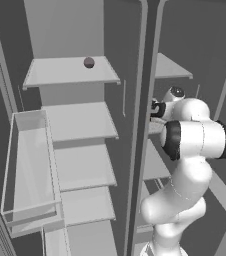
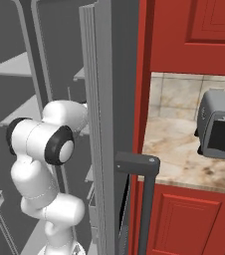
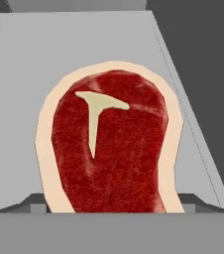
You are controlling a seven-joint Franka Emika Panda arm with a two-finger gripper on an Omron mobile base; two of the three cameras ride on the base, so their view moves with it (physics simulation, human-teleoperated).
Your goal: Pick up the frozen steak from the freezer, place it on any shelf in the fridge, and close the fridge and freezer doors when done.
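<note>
The frozen steak (image 3: 109, 144) lies flat on a short narrow shelf (image 3: 44, 54) of the freezer (image 1: 180, 70), very close under the hand camera. Whether the jaws are open or shut cannot be told; the fingertips are hidden. Being flat and thin, the steak may slide away from a shallow pinch, or the fingers may strike the shelf first. The arm reaches past the divider (image 1: 140, 125) beside the fridge (image 1: 80, 120), whose top shelf carries a small dark ball (image 1: 88, 62); a careless withdrawal could clip that edge.

Base views flank the arm (image 1: 195, 145); hand view seemingly hugs the steak (image 3: 109, 144)
</note>
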